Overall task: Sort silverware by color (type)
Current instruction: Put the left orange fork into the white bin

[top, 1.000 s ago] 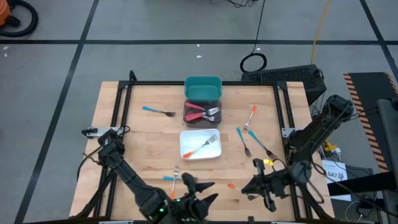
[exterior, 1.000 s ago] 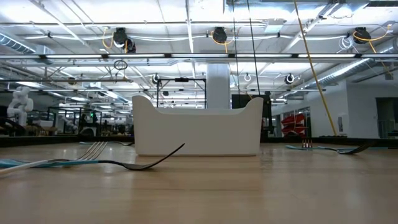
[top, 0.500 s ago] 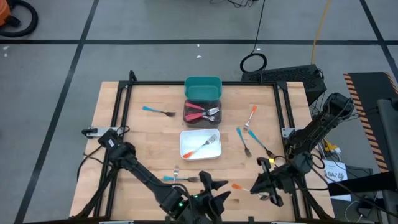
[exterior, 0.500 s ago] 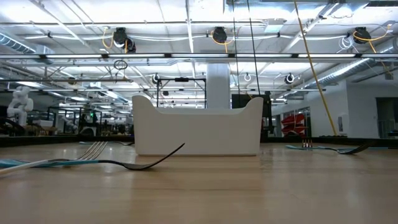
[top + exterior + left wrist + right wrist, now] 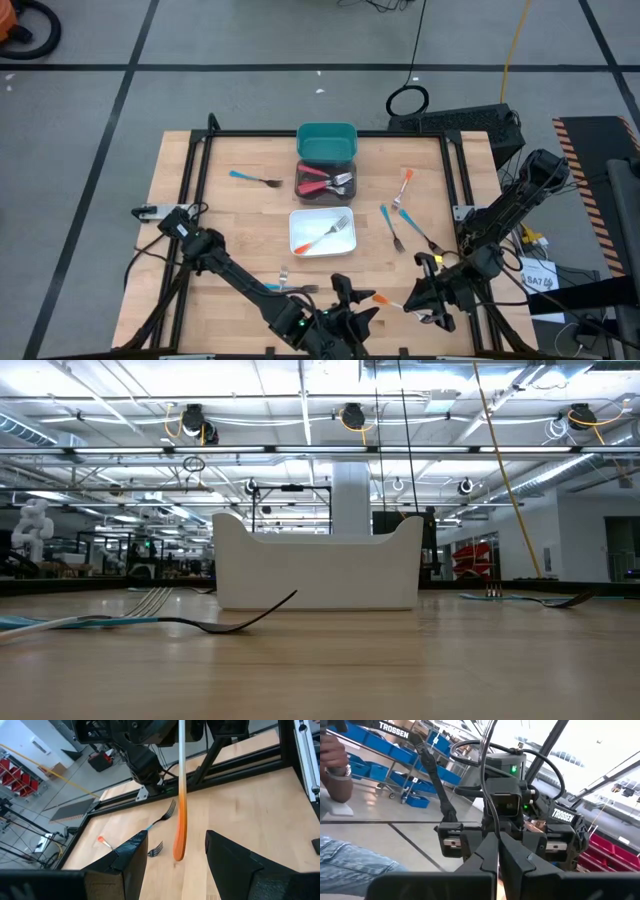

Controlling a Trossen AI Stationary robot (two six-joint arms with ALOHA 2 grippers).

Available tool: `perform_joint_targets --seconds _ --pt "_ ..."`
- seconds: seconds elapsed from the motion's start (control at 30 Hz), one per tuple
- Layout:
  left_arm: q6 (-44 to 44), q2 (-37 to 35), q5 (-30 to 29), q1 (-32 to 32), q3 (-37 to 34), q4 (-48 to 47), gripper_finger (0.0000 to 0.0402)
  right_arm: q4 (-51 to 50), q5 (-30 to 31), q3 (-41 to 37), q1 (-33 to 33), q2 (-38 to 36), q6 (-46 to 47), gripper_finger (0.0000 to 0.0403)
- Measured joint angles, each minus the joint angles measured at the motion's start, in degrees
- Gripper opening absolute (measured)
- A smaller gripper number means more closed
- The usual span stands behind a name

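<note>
Near the table's near edge, my right gripper [image 5: 410, 304] is shut on an orange-handled fork [image 5: 384, 299] that is held above the table. Its orange handle [image 5: 181, 825] points toward the table's left. My left gripper [image 5: 354, 300] faces it, open, with a finger on each side of the handle's free end [image 5: 178, 854] and not touching it. More forks lie flat on the wood: blue ones [image 5: 253, 179], [image 5: 285, 288], [image 5: 391, 228] and an orange one [image 5: 402, 188]. My right gripper pinches the fork's metal end between its two fingers; the silver neck [image 5: 180, 755] comes out of them. The fingers come roughly level from the table's right, along the fork. The fork is lifted clear, handle sticking out toward my left gripper. The head shows past the fingers, toward the gripper's body.
Three bins stand in a row down the table's middle: a teal bin [image 5: 326, 141], a dark bin [image 5: 309, 168] holding red forks, and a white bin [image 5: 300, 240] holding an orange fork. A black frame [image 5: 190, 180] borders the table. A person's arm [image 5: 335, 765] shows beyond it.
My left gripper has travelled toward the table's right edge and a little down, staying open, until its fingers stand around the orange handle's end. My right gripper has tipped and rolled a little with the fork, then kept still.
</note>
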Motion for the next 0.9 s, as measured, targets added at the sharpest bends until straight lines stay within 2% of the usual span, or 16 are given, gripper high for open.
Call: perform_joint_targets --seconds 0.3,0.57,0.67,0.9 --pt "-0.85 0.61 0.07 0.34 0.02 1.11 0.0198 1.55 -1.23 0.0 0.02 0.0 -1.15 0.0" --pt "2.82 2.23 -1.84 0.82 -0.02 3.9 0.0193 1.52 -1.22 0.0 0.02 0.0 -0.9 0.0" --pt "2.8 2.23 -2.05 0.82 -0.02 4.47 0.0171 1.48 -1.21 0.0 0.02 0.0 -0.8 0.0" --pt "3.86 2.32 -2.08 0.61 -0.02 6.0 0.0088 1.27 -1.16 0.0 0.02 0.0 -0.6 0.0"
